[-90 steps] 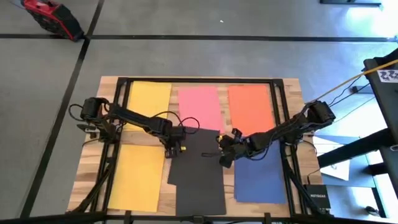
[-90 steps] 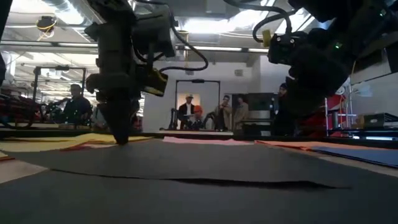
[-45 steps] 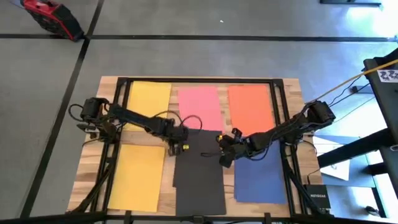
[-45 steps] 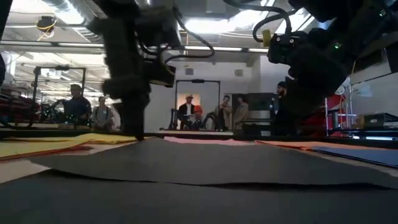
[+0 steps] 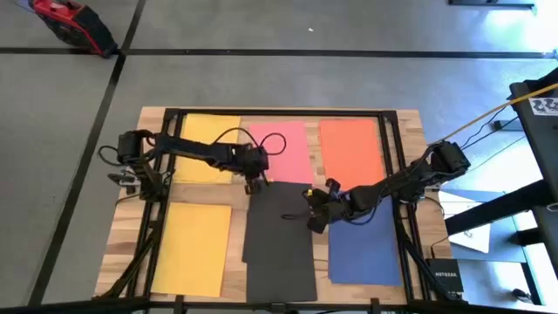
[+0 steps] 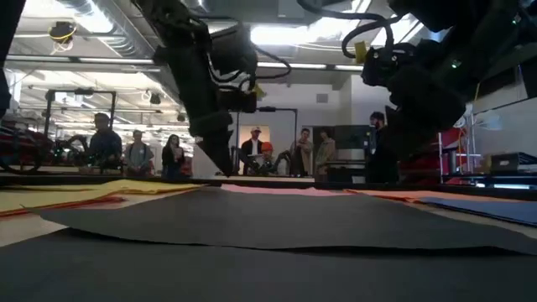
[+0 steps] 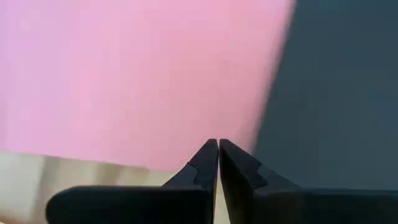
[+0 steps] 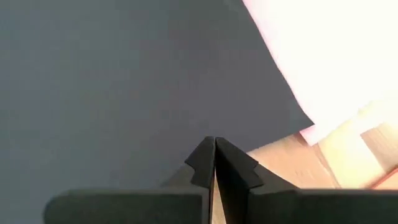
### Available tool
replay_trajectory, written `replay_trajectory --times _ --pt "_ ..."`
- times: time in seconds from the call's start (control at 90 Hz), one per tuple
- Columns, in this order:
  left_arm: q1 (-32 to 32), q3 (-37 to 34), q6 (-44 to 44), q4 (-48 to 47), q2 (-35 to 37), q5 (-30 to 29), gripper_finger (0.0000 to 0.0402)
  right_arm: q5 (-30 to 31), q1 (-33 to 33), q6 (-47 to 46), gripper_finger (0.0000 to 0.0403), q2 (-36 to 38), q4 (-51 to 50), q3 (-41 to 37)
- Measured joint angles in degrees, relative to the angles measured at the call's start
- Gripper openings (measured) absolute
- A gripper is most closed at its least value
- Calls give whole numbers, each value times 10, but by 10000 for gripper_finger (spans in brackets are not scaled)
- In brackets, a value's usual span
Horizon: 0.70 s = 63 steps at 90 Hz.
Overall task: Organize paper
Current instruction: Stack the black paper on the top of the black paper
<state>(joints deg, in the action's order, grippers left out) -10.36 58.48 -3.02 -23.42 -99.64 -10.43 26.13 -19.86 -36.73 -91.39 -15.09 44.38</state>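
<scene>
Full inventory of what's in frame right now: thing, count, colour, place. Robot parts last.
Yellow paper: 2, yellow, far left and near left of the table.
Pink paper: 1, pink, far middle.
Orange paper: 1, orange, far right.
Black paper: 2, black, near middle, far edge overlapping the pink sheet.
Blue paper: 1, dark blue, near right.
Table: 1, pale wood, with a black frame.
Red tool: 1, on the floor, far left.
People: several, standing in the room behind.
Left gripper: shut, at the pink sheet's near left corner.
Right gripper: shut, over a black sheet's right edge.
</scene>
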Motion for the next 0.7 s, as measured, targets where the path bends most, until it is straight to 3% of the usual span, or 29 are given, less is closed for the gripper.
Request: replay_trajectory --times 0.211,0.7 --pt "-3 0 -2 -2 -34 49 0 0 0 0 1 0 -3 0" --pt "64 0 42 -15 -28 54 0 0 0 -3 1 0 -16 0"
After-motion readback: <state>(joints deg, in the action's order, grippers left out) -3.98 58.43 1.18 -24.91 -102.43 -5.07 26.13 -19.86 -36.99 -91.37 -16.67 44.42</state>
